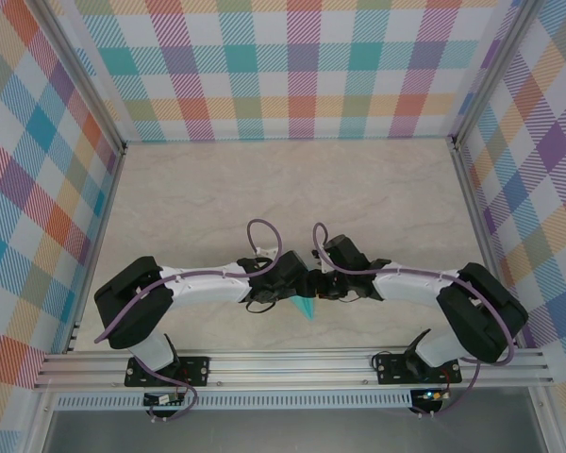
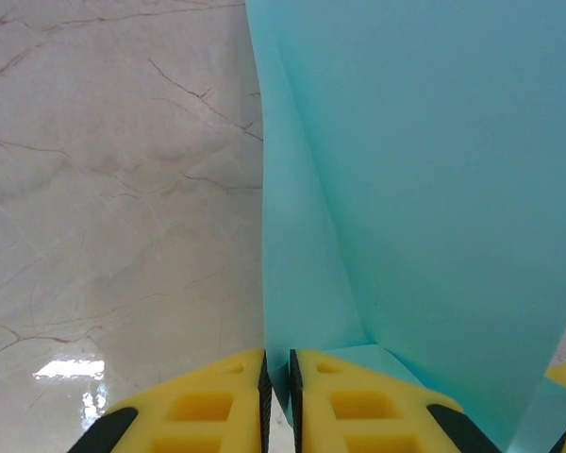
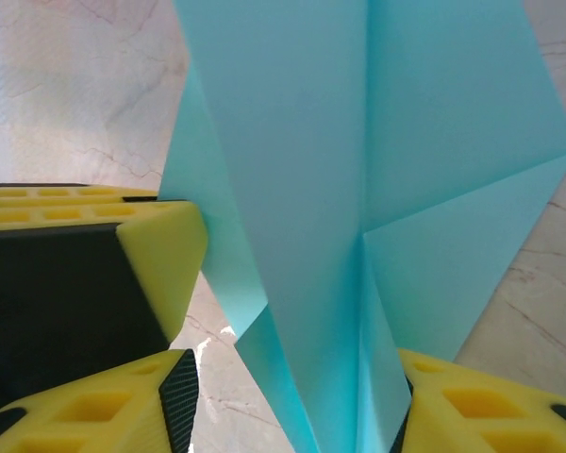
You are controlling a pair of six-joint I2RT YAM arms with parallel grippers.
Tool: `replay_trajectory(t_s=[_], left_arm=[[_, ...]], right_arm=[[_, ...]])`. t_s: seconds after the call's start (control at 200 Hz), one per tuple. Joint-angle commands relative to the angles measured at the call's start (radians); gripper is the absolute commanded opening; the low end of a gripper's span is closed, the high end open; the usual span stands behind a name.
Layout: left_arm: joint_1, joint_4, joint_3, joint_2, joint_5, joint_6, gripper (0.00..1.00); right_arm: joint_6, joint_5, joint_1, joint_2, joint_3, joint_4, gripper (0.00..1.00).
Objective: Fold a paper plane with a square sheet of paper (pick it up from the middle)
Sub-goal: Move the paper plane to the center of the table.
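The sheet of paper (image 2: 424, 189) is light teal and folded into a narrow creased shape with a centre crease (image 3: 363, 236). It is held off the table between the two wrists, its pointed tip (image 1: 306, 309) poking out below them. My left gripper (image 2: 276, 392) is shut on one thin edge of the paper, which sits pinched between the black pads. My right gripper (image 3: 297, 401) is open, its jaws wide apart on either side of the folded paper, which leans against the right finger (image 3: 472, 401). The grippers meet tip to tip (image 1: 308, 286) near the table's front middle.
Pale marbled tabletop (image 1: 283, 189) stretches behind the arms, walled by checked panels (image 1: 292, 66) at the back and sides. An aluminium rail (image 1: 292, 363) runs along the near edge. One yellow finger of the left gripper (image 3: 160, 250) stands close beside the paper.
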Motion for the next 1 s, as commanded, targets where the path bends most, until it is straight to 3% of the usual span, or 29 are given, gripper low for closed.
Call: replay_trajectory(t_s=[0.0, 0.295, 0.595, 0.995], left_arm=[[0.008, 0.007, -0.01, -0.031, -0.005, -0.015, 0.15], [0.009, 0.012, -0.01, -0.035, -0.005, -0.015, 0.15], [0.009, 0.019, -0.014, -0.04, -0.002, -0.017, 0.15], [0.009, 0.014, -0.016, -0.041, -0.003, -0.017, 0.16]], right_arm=[[-0.03, 0.034, 0.013, 0.021, 0.035, -0.027, 0.53], [-0.027, 0.056, 0.019, 0.049, 0.058, -0.048, 0.46], [-0.038, 0.129, 0.055, 0.078, 0.091, -0.105, 0.46], [-0.044, 0.179, 0.082, 0.111, 0.121, -0.139, 0.35]])
